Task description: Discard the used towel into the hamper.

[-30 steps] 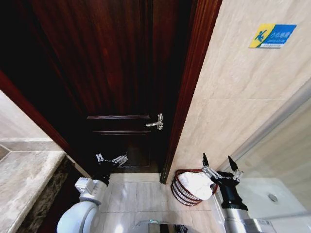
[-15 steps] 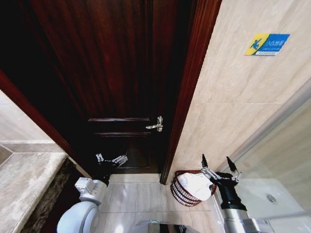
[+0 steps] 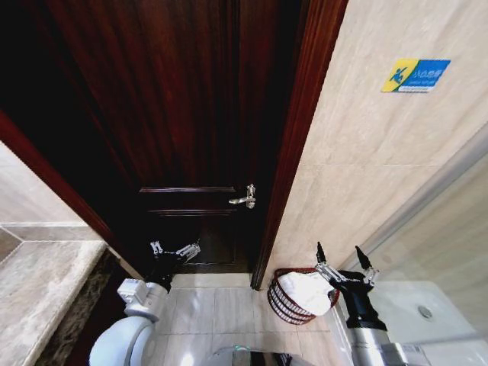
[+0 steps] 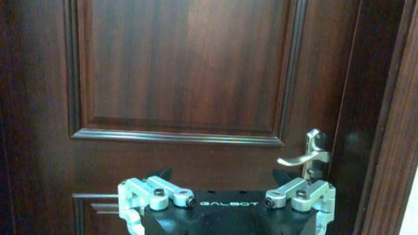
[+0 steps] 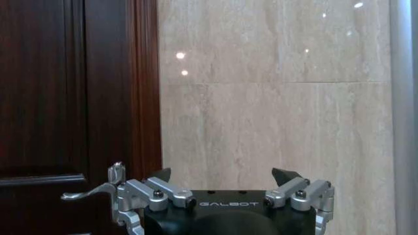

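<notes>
A robot faces a dark wooden door [image 3: 191,114] in a tiled bathroom, seen from its head looking down. On the floor by the door frame, against the beige tiled wall [image 3: 366,168], stands the hamper [image 3: 290,301], a small round reddish-brown wire basket. A white towel [image 3: 306,291] lies bunched inside it, rising a little above the rim. The right gripper [image 3: 338,258] is held level, pointing at the wall, well above the basket and clear of it, its two claws spread wide and holding nothing. The left gripper [image 3: 169,248] is raised in front of the door's lower panel, below the silver door handle [image 3: 245,197], its claws spread too and empty. Judging by this, the towel is already dropped and the discard step looks finished. The right arm is already clear of the basket, with no towel or rim near it to snag or tip.
</notes>
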